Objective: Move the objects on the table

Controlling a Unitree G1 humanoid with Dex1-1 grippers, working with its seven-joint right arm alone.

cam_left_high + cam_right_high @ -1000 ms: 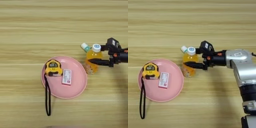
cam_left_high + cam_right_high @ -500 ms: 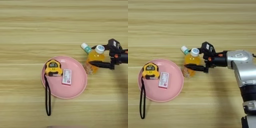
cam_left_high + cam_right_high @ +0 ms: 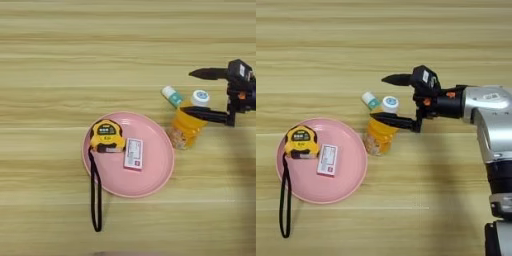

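Observation:
The orange-juice bottle point(image 3: 378, 137) with a white cap stands on the table point(image 3: 406, 30) just right of the pink plate, leaning so its cap points up and right. My right gripper point(image 3: 378, 97) is open wide. Its lower finger point(image 3: 398, 120) lies across the bottle's shoulder under the cap, and the upper finger point(image 3: 398, 78) points left well clear above it. The white-and-teal tube point(image 3: 370, 100) lies just behind the bottle. On the plate lie the yellow-black tape measure point(image 3: 106, 136) and the white-and-pink box point(image 3: 133, 153). The tape's black strap point(image 3: 95, 200) hangs over the plate's front rim onto the table.
The round pink plate point(image 3: 150, 185) sits left of centre. My silver forearm point(image 3: 491, 107) comes in from the right edge.
The gripper's fingers have spread apart from around the bottle's neck, the upper one swinging away. The bottle's cap has tipped a little to the right.

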